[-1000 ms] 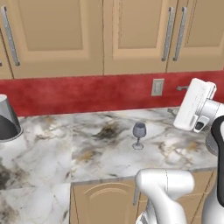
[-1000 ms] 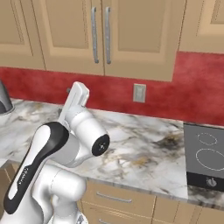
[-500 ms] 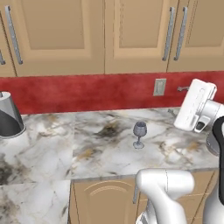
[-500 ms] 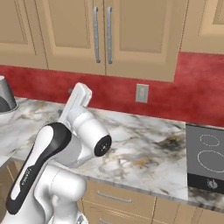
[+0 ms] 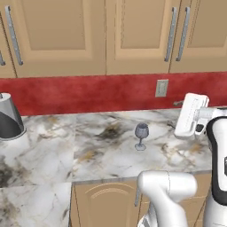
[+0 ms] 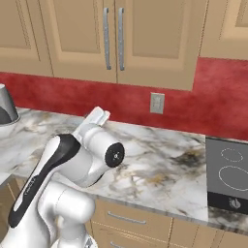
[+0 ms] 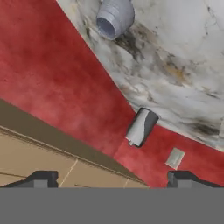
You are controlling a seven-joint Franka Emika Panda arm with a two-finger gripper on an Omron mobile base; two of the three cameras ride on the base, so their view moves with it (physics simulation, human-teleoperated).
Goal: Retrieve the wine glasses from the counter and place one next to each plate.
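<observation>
Gripper is spread wide with nothing between its tips; the two dark fingertips sit far apart at the bottom of the hand view. In that rolled view the gripper faces the red wall, with the marble worktop running diagonally across the top right. One wine glass appears near the top edge of the hand view, seen bowl-first, standing on the worktop. A grey kettle-like vessel sits where worktop meets wall, and a wall outlet shows further along the red wall. In the left base view the arm's white hand is held above the worktop's right part, just right of the outlet. The wine glass stands upright on the worktop, to the left of the hand and apart from it, roughly mid-depth. The grey kettle sits at the far left against the wall, well apart from the glass. Tan wall cabinets hang above, tan base cabinets below. In the right base view a black cooktop is set into the worktop at the right edge.
</observation>
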